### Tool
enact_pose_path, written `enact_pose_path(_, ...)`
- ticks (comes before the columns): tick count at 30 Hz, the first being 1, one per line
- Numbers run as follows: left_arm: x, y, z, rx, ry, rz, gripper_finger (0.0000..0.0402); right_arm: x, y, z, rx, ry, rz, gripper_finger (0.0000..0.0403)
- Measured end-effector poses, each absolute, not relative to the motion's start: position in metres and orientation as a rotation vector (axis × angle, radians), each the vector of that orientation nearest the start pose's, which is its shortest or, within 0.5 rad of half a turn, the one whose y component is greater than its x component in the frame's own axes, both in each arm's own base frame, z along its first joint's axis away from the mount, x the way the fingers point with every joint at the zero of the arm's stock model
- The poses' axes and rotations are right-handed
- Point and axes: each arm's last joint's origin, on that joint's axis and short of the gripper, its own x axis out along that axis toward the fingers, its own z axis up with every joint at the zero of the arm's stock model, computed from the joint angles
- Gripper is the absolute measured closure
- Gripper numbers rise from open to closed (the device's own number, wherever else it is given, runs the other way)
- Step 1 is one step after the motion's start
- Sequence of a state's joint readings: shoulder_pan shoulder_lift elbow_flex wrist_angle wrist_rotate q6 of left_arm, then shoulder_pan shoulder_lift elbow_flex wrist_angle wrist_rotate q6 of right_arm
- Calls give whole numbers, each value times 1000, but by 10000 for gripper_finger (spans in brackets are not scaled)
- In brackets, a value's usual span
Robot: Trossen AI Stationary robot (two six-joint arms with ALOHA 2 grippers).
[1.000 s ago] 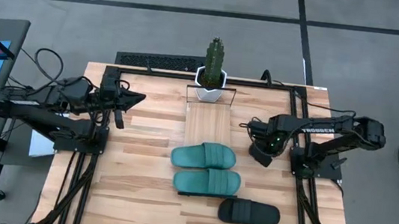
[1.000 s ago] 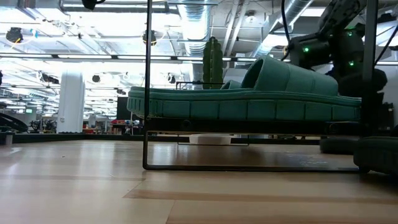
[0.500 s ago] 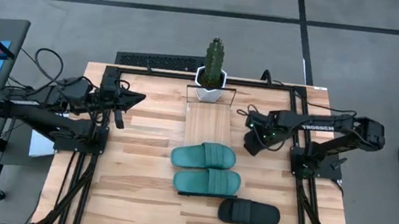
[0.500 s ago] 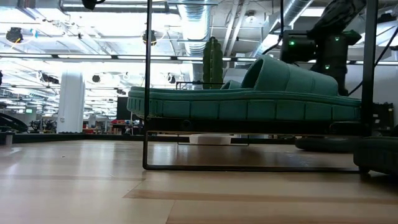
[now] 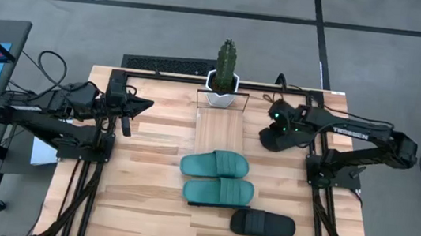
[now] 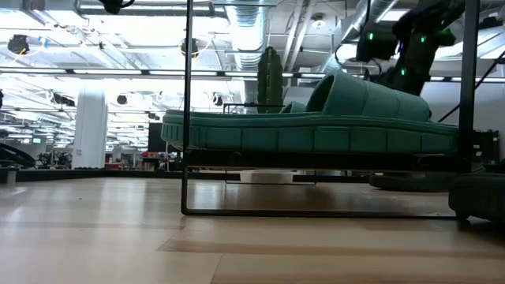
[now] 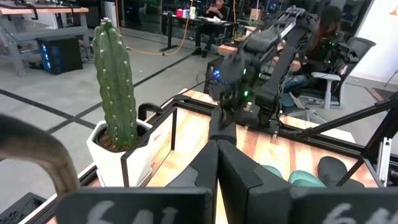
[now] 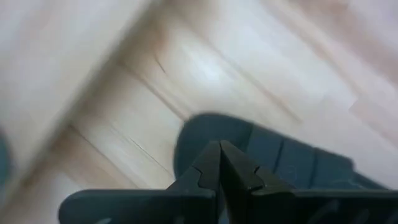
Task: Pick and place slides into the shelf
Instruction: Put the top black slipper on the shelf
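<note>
**A:** If going by the top-down view: prob. halfway. Two teal-green ribbed rubber slides (image 5: pixel 215 164) (image 5: pixel 218 191) lying crosswise on the long narrow light-wood plank shelf (image 5: pixel 219 131), side by side, toward its near end. Far stretch of the plank bare, up to the white cactus pot (image 5: pixel 222 84).

**B:** And the black pair?

**A:** Both off the shelf, down on the wooden tabletop (image 5: pixel 149 167). One black rubber slide (image 5: pixel 263 224) near-right, just beside the shelf's near end. Other black ribbed slide (image 8: pixel 292 165) on the right, farther back, directly under the right gripper (image 8: pixel 219 148).

**B:** Gripping it yet?

**A:** No. Fingers pressed together, nothing between them, poised just above the sandal's end. Can't tell whether touching. Would need to spread before any pickup.

**B:** Left side?

**A:** Left gripper (image 5: pixel 147 104) parked far-left over the table, well apart from everything, pinched closed, empty.

**B:** So what's left?

**A:** Judging by layout: grab far-right black one, set on the bare far part of the plank, then same w/ the near-right one. Two placed, two to go.
</note>
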State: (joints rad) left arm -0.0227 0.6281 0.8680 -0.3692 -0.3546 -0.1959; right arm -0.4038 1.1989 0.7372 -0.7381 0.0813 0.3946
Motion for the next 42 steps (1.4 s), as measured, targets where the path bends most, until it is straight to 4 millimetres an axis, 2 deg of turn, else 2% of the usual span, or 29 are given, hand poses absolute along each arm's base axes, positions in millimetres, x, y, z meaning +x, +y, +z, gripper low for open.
enact_pose_path(5, 124, 7, 362, -168, 101, 343, 401, 174, -90, 233, 567, 1056, -720, 403)
enact_pose_path(10, 124, 7, 362, -221, 92, 345, 401, 150, -97, 239, 650, 1163, -826, 396)
enact_pose_path(13, 124, 7, 362, -274, 83, 349, 401, 139, -100, 237, 678, 1246, -847, 372)
enact_pose_path(18, 124, 7, 362, -306, 77, 350, 401, 138, -107, 233, 724, 1262, -806, 303)
enact_pose_path(24, 124, 7, 362, -308, 76, 350, 401, 145, -113, 220, 742, 1352, -758, 204)
enact_pose_path(28, 124, 7, 362, -308, 76, 350, 402, 150, -118, 211, 734, 1412, -727, 159)
enact_pose_path(42, 124, 7, 362, -308, 78, 344, 401, 177, -136, 162, 750, 1564, -585, 148)
